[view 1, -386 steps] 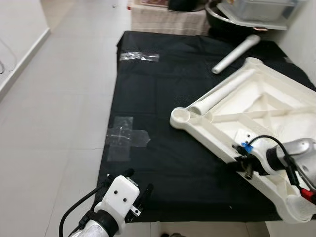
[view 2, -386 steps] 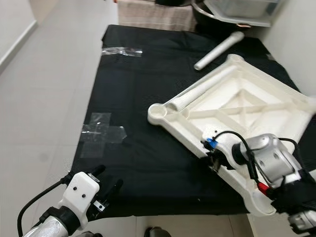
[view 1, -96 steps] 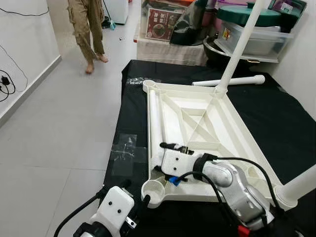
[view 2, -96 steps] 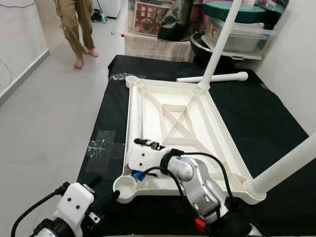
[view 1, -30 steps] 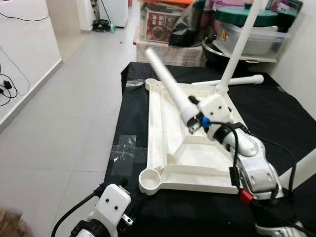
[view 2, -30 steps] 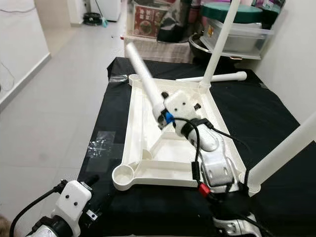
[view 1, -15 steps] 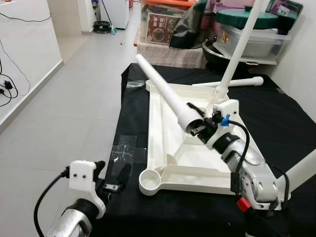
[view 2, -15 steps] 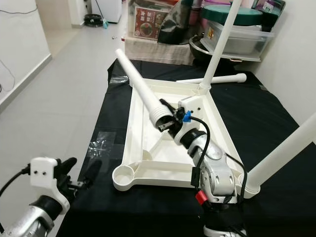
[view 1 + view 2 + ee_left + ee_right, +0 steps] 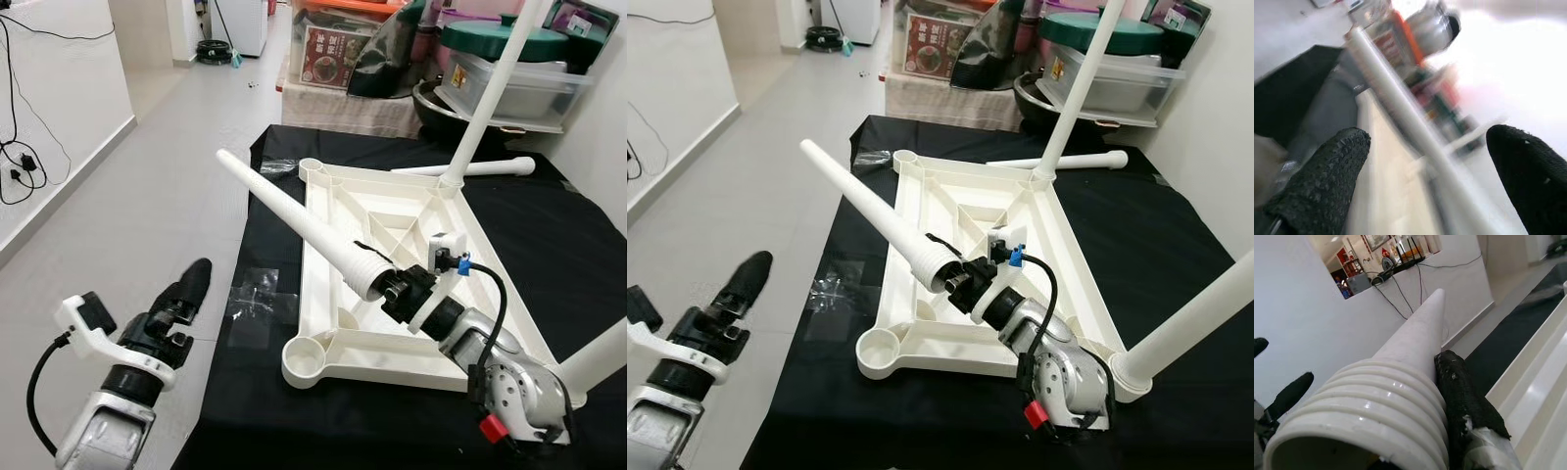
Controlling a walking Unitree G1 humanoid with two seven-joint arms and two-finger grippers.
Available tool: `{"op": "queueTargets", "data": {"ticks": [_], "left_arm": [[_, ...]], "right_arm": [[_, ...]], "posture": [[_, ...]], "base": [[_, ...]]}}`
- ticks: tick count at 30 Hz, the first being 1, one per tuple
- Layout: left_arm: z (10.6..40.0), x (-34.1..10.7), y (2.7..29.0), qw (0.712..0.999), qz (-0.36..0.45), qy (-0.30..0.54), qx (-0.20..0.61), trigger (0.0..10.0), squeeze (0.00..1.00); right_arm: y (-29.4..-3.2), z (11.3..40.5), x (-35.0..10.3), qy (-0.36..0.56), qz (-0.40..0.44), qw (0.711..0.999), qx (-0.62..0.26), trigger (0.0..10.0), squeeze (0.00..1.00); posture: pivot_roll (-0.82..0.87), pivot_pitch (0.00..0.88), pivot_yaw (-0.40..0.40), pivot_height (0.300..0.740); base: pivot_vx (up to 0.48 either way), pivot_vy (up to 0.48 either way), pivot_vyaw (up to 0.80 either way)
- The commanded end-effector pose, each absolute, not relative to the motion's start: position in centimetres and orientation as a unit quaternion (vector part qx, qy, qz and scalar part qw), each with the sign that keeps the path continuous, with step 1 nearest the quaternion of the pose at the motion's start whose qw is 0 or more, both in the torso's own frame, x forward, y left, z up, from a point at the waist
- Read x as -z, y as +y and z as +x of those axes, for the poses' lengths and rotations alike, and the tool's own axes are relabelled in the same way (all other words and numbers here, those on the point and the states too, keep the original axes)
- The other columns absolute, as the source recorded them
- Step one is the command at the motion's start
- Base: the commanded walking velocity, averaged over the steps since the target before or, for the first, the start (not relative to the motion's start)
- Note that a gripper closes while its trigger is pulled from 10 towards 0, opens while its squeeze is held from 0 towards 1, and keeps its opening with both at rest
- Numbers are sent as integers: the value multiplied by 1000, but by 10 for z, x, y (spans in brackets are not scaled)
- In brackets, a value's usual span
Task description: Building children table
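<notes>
An upturned white table top [image 9: 338, 211] lies on a black mat [image 9: 549, 245]. Two white legs stand in its right corners, one far [image 9: 490, 93] and one near [image 9: 598, 354]. Another loose leg [image 9: 480, 167] lies on the mat behind it. My right gripper [image 9: 390, 290] is shut on the ribbed end of a fourth leg [image 9: 294, 221], held slanted over the top's left rail with its tip pointing far left. In the right wrist view a finger [image 9: 1464, 401] presses against that leg [image 9: 1400, 377]. The near-left socket [image 9: 307, 360] holds nothing. My left gripper [image 9: 181, 294] hovers open over the floor left of the mat.
Storage boxes [image 9: 509, 73], a black bowl [image 9: 436, 98] and bags crowd the back edge of the mat. Clear tape [image 9: 255, 294] marks the mat's left edge. A white wall with cables [image 9: 20, 147] runs along the left; bare tiles lie between.
The right gripper has swung the held leg lower, its tip further left. The left arm has risen and reached forward beside the mat.
</notes>
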State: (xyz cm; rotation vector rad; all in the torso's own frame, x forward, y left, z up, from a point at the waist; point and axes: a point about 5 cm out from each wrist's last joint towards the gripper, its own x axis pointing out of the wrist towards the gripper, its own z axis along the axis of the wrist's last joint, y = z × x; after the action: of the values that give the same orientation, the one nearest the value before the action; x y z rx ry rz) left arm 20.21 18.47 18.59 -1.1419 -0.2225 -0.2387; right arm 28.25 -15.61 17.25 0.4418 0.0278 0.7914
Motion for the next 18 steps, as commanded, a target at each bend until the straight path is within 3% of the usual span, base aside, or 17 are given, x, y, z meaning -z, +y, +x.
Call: {"op": "queueTargets", "data": {"ticks": [1,2,3,7,9,10,13,15,18], "left_arm": [[200,-185,188,798,-581,-109,116,10000,0],[200,-185,188,798,-581,-109,116,10000,0],[199,-180,194,786,-601,-106,102,10000,0],[199,-180,194,786,-601,-106,102,10000,0],[198,-178,199,775,-617,-100,92,10000,0],[195,-174,202,765,-630,-91,96,10000,0],[195,-174,202,765,-630,-91,96,10000,0],[190,-167,201,754,-643,-68,115,10000,0],[189,-165,200,750,-647,-61,124,10000,0]], "right_arm": [[-161,274,-176,14,244,880,-408,0,0],[-161,274,-176,14,244,880,-408,0,0],[-157,267,-174,26,256,861,-438,0,0],[-157,267,-174,26,256,861,-438,0,0],[-155,261,-173,36,265,847,-460,0,0],[-153,252,-175,43,292,820,-490,0,0],[-153,252,-175,43,292,820,-490,0,0],[-152,239,-179,52,331,774,-537,0,0],[-151,232,-179,64,335,755,-561,0,0]], "posture": [[91,50,-112,740],[91,50,-112,740],[90,50,-105,740],[90,50,-105,740],[88,50,-101,740],[86,56,-104,740],[86,56,-104,740],[86,51,-103,740],[77,53,-107,740]], "base": [[0,0,0],[0,0,0],[0,0,0],[0,0,0],[0,0,0],[0,0,0],[0,0,0],[0,0,0],[0,0,0]]}}
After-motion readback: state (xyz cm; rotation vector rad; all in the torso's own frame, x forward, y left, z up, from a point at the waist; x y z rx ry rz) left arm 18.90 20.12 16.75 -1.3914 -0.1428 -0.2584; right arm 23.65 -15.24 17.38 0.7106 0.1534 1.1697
